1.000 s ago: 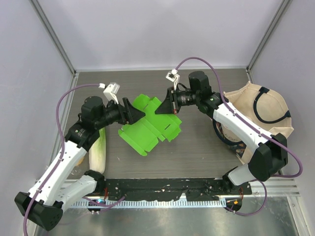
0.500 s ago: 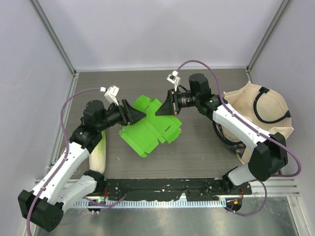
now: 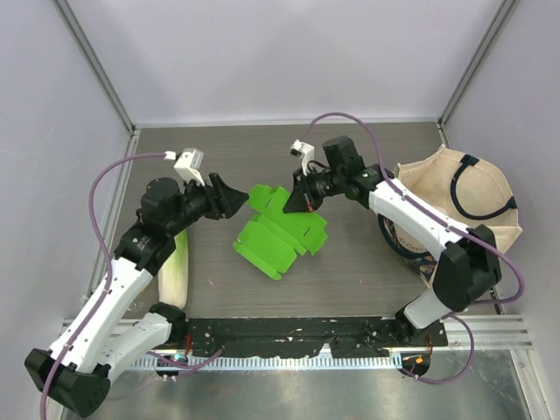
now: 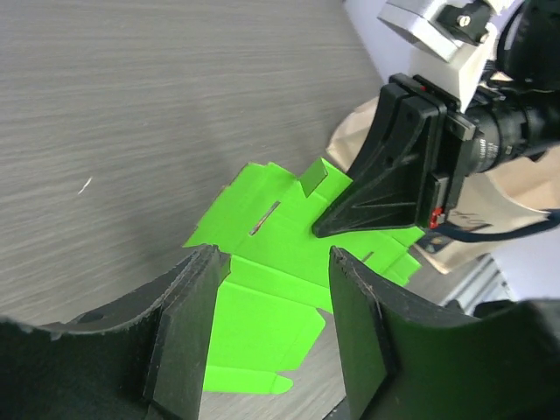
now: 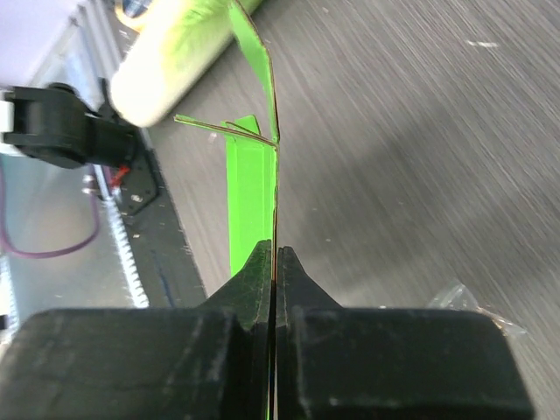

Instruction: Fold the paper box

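Observation:
The paper box [image 3: 280, 234] is a bright green flat cardboard piece with flaps and slots, held above mid-table. My right gripper [image 3: 294, 205] is shut on its far edge; in the right wrist view the sheet [image 5: 254, 188] runs edge-on out from between the closed fingertips, my right gripper [image 5: 274, 255] pinching it. My left gripper [image 3: 240, 198] is open and empty, just left of the box's far-left flap, not touching it. In the left wrist view the green box [image 4: 289, 262] lies beyond my open left gripper [image 4: 276, 262], with the right gripper's black fingers [image 4: 376, 210] on it.
A long pale-green and white cabbage [image 3: 175, 267] lies left of the box, under the left arm. A beige tote bag [image 3: 464, 210] with dark handles sits at the right. Grey walls enclose the table; a black rail runs along the near edge.
The left gripper pulled back slightly left. The right gripper moved down with the box, which shifted right and toward the near edge.

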### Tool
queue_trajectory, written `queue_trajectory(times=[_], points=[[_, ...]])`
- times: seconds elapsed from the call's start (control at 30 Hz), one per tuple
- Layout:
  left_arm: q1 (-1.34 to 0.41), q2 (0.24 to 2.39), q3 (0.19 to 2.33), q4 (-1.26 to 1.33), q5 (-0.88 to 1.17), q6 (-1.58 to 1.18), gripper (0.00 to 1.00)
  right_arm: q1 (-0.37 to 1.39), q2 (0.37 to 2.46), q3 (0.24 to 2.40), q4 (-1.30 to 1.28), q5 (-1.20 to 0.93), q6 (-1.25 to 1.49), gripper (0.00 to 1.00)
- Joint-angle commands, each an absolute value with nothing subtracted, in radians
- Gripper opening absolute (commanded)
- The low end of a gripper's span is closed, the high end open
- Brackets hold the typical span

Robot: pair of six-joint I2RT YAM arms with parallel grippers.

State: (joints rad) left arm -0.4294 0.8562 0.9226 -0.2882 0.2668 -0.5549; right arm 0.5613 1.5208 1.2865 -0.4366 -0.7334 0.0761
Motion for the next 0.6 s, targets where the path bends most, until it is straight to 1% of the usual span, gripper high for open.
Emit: queue_trajectory(times=[0.0,0.03,0.07,0.1,0.17,0.2,0.23,0.27,0.3,0.37,0.4,0.57], points=[[-0.430,0.891,0.832,-0.173,0.160,-0.546,0.56,0.639,1.604,1.333,-0.472,-0.593,-0.040,0.00],[-0.431,0.897,0.821,-0.154,0.173,-0.549,0.56,0.656,1.638,1.345,-0.479,-0.556,-0.047,0.00],[-0.430,0.906,0.783,-0.125,0.205,-0.587,0.56,0.675,1.660,1.351,-0.489,-0.475,-0.052,0.00],[-0.431,0.914,0.761,-0.051,0.228,-0.606,0.57,0.707,1.675,1.356,-0.491,-0.436,-0.051,0.00],[-0.439,0.939,0.709,-0.005,0.245,-0.626,0.57,0.730,1.709,1.350,-0.471,-0.376,-0.044,0.00],[-0.446,0.945,0.703,0.029,0.233,-0.614,0.54,0.738,1.715,1.345,-0.463,-0.347,-0.046,0.00],[-0.468,0.949,0.696,0.029,0.215,-0.598,0.45,0.750,1.721,1.327,-0.448,-0.339,-0.045,0.00],[-0.480,0.951,0.684,0.029,0.187,-0.579,0.43,0.753,1.729,1.321,-0.433,-0.341,-0.048,0.00],[-0.495,0.948,0.675,0.037,0.119,-0.533,0.43,0.756,1.735,1.318,-0.428,-0.354,-0.051,0.00],[-0.535,0.943,0.632,0.067,0.066,-0.491,0.43,0.759,1.749,1.312,-0.432,-0.351,-0.069,0.00],[-0.544,0.946,0.615,0.115,0.051,-0.477,0.43,0.758,1.762,1.316,-0.439,-0.353,-0.078,0.00],[-0.583,0.976,0.571,0.176,0.046,-0.437,0.44,0.759,1.770,1.309,-0.453,-0.362,-0.121,0.00]])
